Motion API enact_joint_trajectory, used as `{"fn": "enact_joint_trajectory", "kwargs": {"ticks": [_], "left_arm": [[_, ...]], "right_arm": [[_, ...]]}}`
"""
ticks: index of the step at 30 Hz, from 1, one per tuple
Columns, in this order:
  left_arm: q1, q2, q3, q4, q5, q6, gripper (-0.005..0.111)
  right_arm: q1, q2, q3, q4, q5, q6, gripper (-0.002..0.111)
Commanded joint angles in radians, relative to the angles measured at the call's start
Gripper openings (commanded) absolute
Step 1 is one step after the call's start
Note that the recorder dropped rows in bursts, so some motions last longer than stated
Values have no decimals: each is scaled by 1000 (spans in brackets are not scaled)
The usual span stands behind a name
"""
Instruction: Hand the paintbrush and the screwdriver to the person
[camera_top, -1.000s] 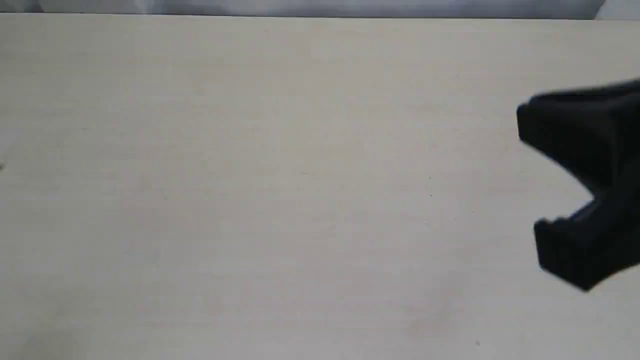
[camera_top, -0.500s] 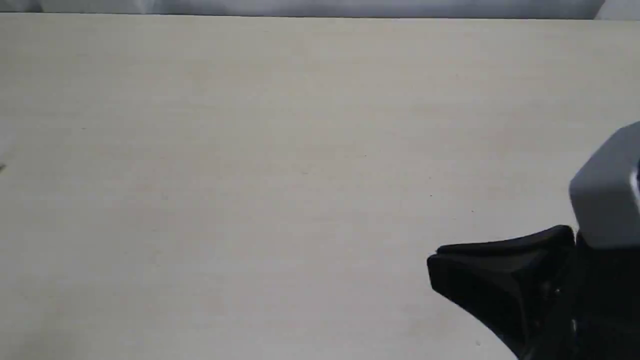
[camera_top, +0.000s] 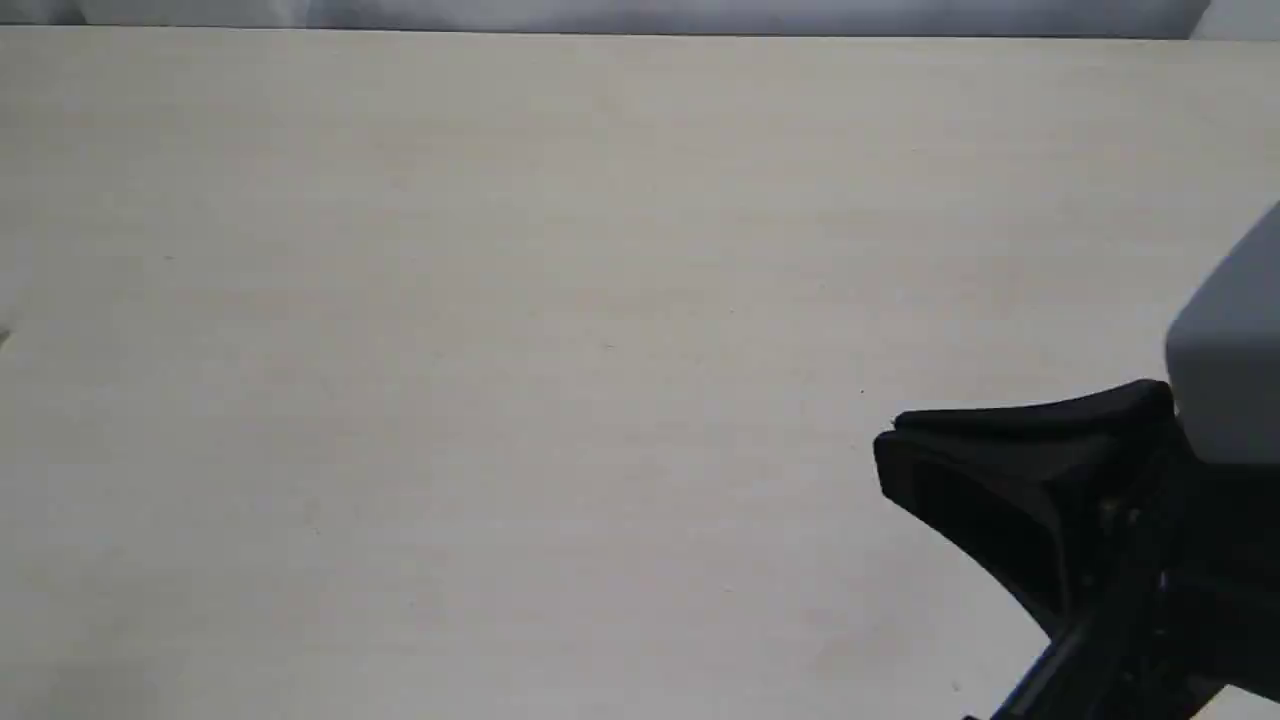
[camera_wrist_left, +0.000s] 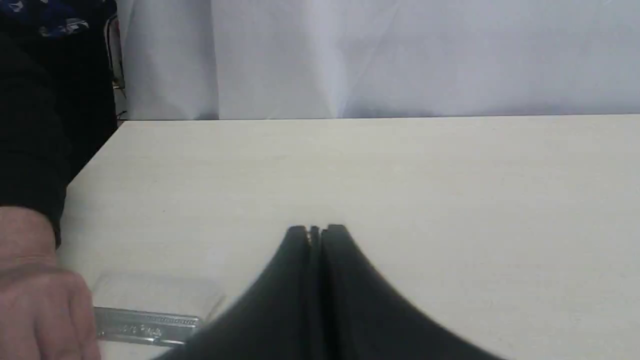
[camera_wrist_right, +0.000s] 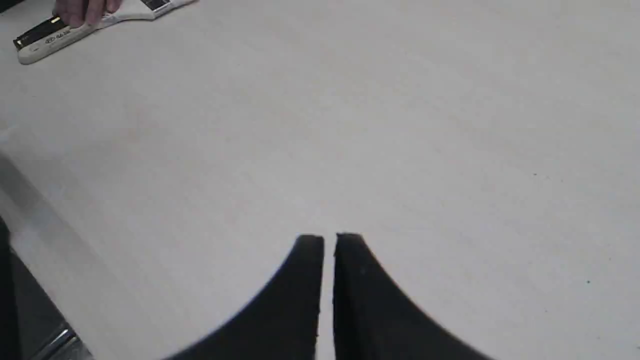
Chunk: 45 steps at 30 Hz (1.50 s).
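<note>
The paintbrush (camera_wrist_left: 146, 327) lies on the table near its left edge, showing its silver ferrule and pale bristles. The person (camera_wrist_left: 35, 305), a bare hand with a black sleeve, rests over its handle end. In the right wrist view the person (camera_wrist_right: 80, 9) presses on a pale long object with a dark, gold-marked strip (camera_wrist_right: 40, 34). It is too blurred to tell whether that strip is the screwdriver. My left gripper (camera_wrist_left: 315, 230) is shut and empty, just beside the brush. My right gripper (camera_wrist_right: 329, 240) (camera_top: 888, 445) is shut with a hairline gap, empty, and far from the hand.
The pale table (camera_top: 500, 300) runs back to a white curtain (camera_wrist_left: 400, 55). Its left edge (camera_wrist_left: 90, 160) borders the person's dark clothing. A table edge with a metal rail (camera_wrist_right: 55, 340) lies close beside my right gripper.
My right gripper stood wide open at the upper right. It swung down to the lower right with its fingers closed together, then rose slightly.
</note>
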Motion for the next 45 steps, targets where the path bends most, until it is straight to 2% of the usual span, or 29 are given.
{"fn": "enact_joint_trajectory", "kwargs": {"ticks": [1, 6, 14, 19, 22, 28, 32, 35, 40, 45], "left_arm": [[-8, -2, 2, -4, -6, -2, 0], [-8, -2, 2, -4, -6, -2, 0], [-8, -2, 2, -4, -6, -2, 0], [-8, -2, 2, -2, -6, -2, 0], [-8, -2, 2, -2, -6, -2, 0], [-8, -2, 2, -2, -6, -2, 0], [-8, -2, 2, -2, -6, -2, 0], [-8, -2, 2, -2, -6, -2, 0], [-8, -2, 2, -2, -6, -2, 0], [-8, -2, 2, -4, -3, -2, 0]], "right_arm": [[-2, -36, 5, -38, 11, -60, 5], [-117, -159, 72, -38, -79, -128, 5], [-388, -451, 307, -36, -392, -241, 5], [-504, -573, 419, -38, -459, -267, 5], [-645, -610, 468, -38, -522, -265, 5], [-1003, -614, 525, -11, -691, -265, 5], [-1245, -614, 546, 52, -723, -265, 5], [-1376, -614, 558, 72, -723, -263, 5], [-1489, -614, 564, 72, -723, -319, 5], [-1493, -614, 564, 72, -722, -389, 5]]}}
